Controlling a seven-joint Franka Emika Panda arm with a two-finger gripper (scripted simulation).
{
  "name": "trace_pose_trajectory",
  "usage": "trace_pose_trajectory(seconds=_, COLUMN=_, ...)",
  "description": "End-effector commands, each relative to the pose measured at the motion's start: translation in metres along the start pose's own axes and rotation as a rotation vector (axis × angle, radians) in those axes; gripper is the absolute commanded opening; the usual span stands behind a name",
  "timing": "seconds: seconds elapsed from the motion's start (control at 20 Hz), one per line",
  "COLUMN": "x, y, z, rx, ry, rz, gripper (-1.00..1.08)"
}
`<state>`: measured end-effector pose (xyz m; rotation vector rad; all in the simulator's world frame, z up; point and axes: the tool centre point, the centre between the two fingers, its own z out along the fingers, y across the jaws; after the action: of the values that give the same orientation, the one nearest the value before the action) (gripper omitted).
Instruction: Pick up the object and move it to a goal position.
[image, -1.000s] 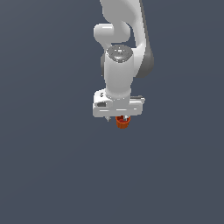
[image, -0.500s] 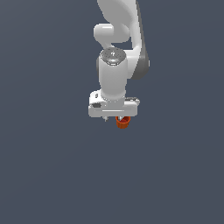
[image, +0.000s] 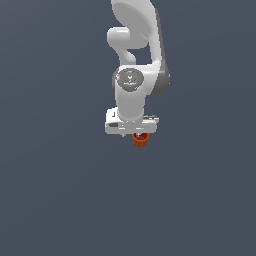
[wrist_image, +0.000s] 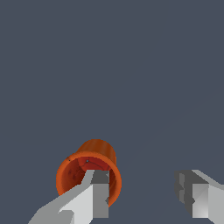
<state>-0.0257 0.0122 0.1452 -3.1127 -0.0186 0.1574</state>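
Looking from the side, I see the white two-fingered gripper (image: 136, 133) of the white robot arm (image: 134, 60) low over the dark grey floor (image: 60, 200), with the tiny orange-red cup-like cylinder (image: 140, 140) just under it. In the wrist view the fingers are spread wide: one finger (wrist_image: 98, 192) is still above the cup's open mouth (wrist_image: 89, 178), the other stands well apart. I judge the grasp is not yet made; pinching, lifting and carrying to the goal remain.
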Motion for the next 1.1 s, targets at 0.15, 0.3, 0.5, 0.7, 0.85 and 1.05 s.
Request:
trace_pose_trajectory(seconds=0.15, x=-0.03, y=-0.007, z=0.035, rx=0.019, ry=-0.13, rz=0.015, gripper=0.28)
trace_pose_trajectory(seconds=0.3, x=-0.041, y=-0.01, z=0.046, rx=0.026, ry=-0.175, rz=0.02, gripper=0.28)
trace_pose_trajectory(seconds=0.5, x=-0.047, y=-0.011, z=0.053, rx=0.03, ry=-0.203, rz=0.023, gripper=0.28)
trace_pose_trajectory(seconds=0.7, x=-0.047, y=-0.011, z=0.053, rx=0.029, ry=-0.198, rz=0.022, gripper=0.28)
trace_pose_trajectory(seconds=0.85, x=-0.049, y=-0.011, z=0.061, rx=0.029, ry=-0.2, rz=0.022, gripper=0.28)
trace_pose_trajectory(seconds=1.05, x=-0.053, y=-0.012, z=0.077, rx=0.03, ry=-0.204, rz=0.023, gripper=0.28)
